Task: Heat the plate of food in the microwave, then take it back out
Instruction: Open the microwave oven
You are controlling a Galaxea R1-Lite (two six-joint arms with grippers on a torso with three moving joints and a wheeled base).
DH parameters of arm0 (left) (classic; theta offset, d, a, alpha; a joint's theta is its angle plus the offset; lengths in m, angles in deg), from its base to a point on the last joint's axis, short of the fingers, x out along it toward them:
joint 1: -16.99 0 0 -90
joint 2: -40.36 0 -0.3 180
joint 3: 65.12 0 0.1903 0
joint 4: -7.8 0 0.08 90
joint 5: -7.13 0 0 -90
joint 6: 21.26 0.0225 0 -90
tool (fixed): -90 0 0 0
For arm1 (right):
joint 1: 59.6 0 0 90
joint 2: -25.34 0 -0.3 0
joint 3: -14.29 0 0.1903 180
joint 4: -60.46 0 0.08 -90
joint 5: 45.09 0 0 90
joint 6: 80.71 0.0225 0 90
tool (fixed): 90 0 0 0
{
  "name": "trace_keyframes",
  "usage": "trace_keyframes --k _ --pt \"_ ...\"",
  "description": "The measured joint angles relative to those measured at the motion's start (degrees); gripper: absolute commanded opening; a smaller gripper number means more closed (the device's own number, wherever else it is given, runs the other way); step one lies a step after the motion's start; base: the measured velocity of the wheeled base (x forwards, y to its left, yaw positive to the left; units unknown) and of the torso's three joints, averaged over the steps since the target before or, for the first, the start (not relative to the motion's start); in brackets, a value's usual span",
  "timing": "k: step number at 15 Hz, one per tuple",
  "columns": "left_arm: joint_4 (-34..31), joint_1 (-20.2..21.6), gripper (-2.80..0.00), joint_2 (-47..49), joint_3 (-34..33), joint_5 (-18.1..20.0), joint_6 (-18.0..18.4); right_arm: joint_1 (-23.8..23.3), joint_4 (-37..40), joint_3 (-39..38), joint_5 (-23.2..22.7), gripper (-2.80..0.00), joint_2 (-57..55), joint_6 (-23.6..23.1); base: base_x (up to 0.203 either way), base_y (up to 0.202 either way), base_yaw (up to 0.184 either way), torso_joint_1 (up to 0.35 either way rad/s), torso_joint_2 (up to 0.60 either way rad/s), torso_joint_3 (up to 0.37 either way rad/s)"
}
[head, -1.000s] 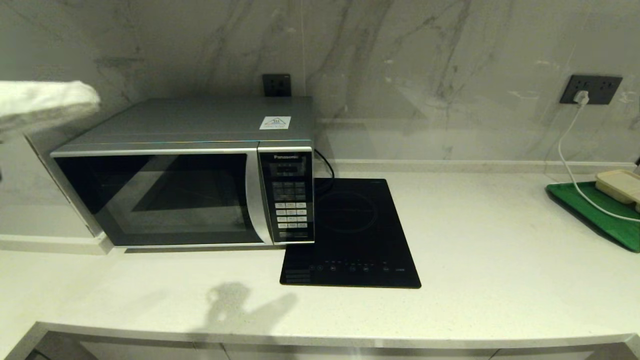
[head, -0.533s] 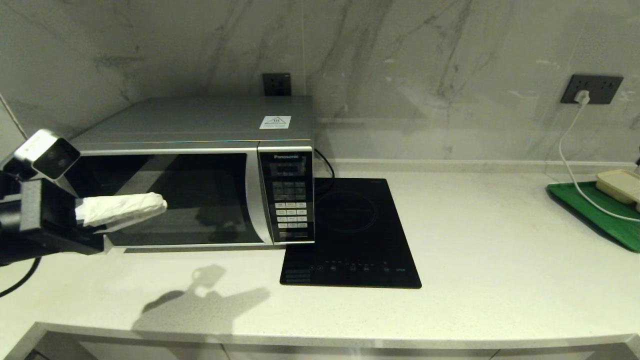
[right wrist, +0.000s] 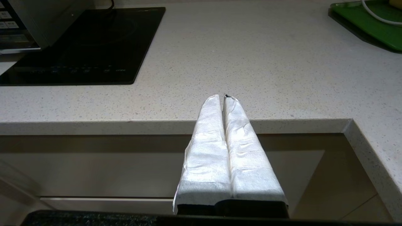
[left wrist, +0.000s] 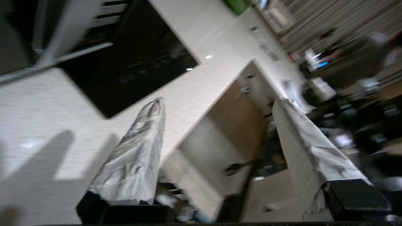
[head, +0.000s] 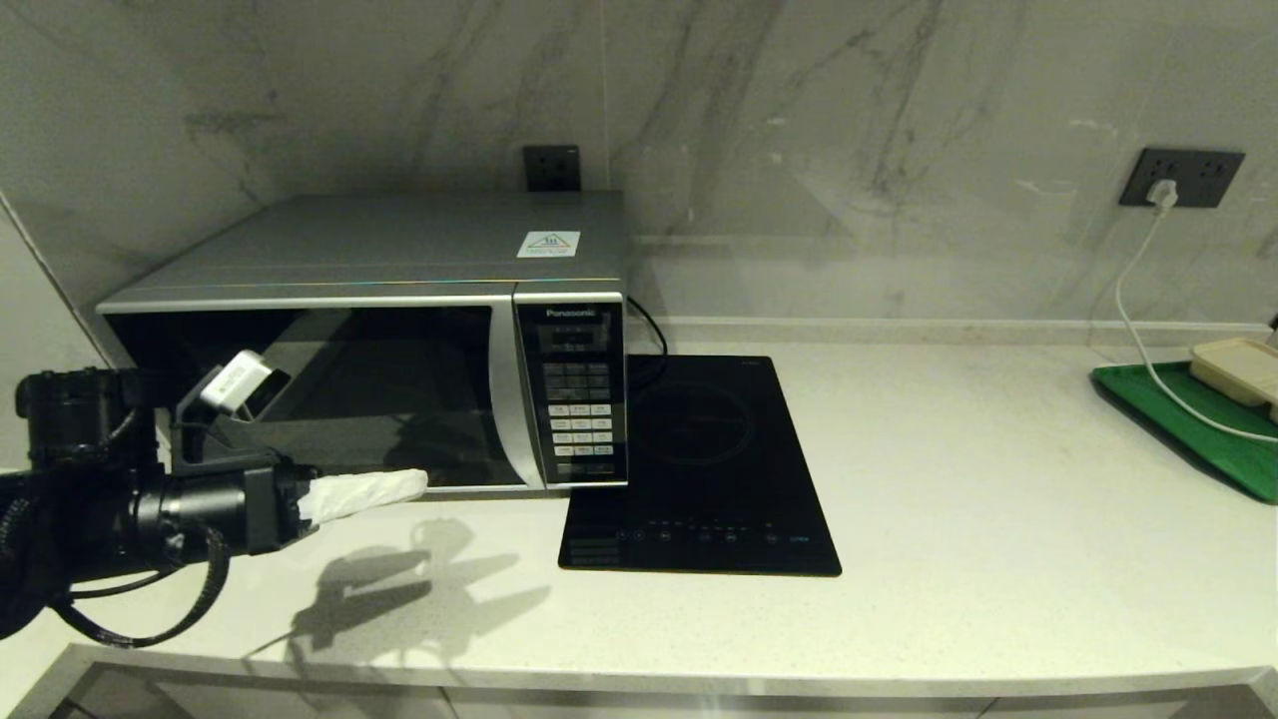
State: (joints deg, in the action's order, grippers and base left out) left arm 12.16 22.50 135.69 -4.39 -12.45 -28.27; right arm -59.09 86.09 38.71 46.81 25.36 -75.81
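While the right gripper (right wrist: 224, 97) stays parked, jaws pressed together, the left gripper (left wrist: 216, 103) hovers, jaws spread, before the microwave (head: 369, 340).

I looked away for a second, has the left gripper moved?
Yes. The left gripper has come down and rightward, from above the microwave to its door's bottom edge.

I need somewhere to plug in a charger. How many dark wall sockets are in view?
2: one dark wall socket behind the silver-grey microwave; another dark socket at far right, a white plug in it. Others may be hidden.
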Motion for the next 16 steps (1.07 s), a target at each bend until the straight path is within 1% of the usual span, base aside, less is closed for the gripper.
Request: trace_keyframes --k 1,2,5,7,10,12,14,16 --pt "0.0 0.0 0.00 1.8 0.0 -1.8 4.6 0.0 0.0 0.0 0.0 -2.80 0.0 0.0 0.000 0.000 0.000 0.000 0.00 0.000" --pt "0.0 -0.1 0.00 3.4 0.5 -2.6 7.2 0.0 0.0 0.0 0.0 -2.80 0.0 0.0 0.000 0.000 0.000 0.000 0.00 0.000" --pt "0.7 -0.2 0.00 7.3 3.0 -2.9 10.2 0.0 0.0 0.0 0.0 -2.80 0.0 0.0 0.000 0.000 0.000 0.000 0.00 0.000" --pt "2.2 -0.5 0.00 9.6 5.2 -3.0 12.2 0.0 0.0 0.0 0.0 -2.80 0.0 0.0 0.000 0.000 0.000 0.000 0.00 0.000" --pt "3.8 -1.6 0.00 13.5 9.6 -2.7 12.8 0.0 0.0 0.0 0.0 -2.80 0.0 0.0 0.000 0.000 0.000 0.000 0.00 0.000" --pt "3.9 -3.3 0.00 16.0 13.0 -2.9 12.7 0.0 0.0 0.0 0.0 -2.80 0.0 0.0 0.000 0.000 0.000 0.000 0.00 0.000" --pt "4.0 -5.2 0.00 18.1 15.3 -3.0 12.4 0.0 0.0 0.0 0.0 -2.80 0.0 0.0 0.000 0.000 0.000 0.000 0.00 0.000" --pt "4.0 -6.1 0.00 20.0 17.0 -3.0 12.4 0.0 0.0 0.0 0.0 -2.80 0.0 0.0 0.000 0.000 0.000 0.000 0.00 0.000"
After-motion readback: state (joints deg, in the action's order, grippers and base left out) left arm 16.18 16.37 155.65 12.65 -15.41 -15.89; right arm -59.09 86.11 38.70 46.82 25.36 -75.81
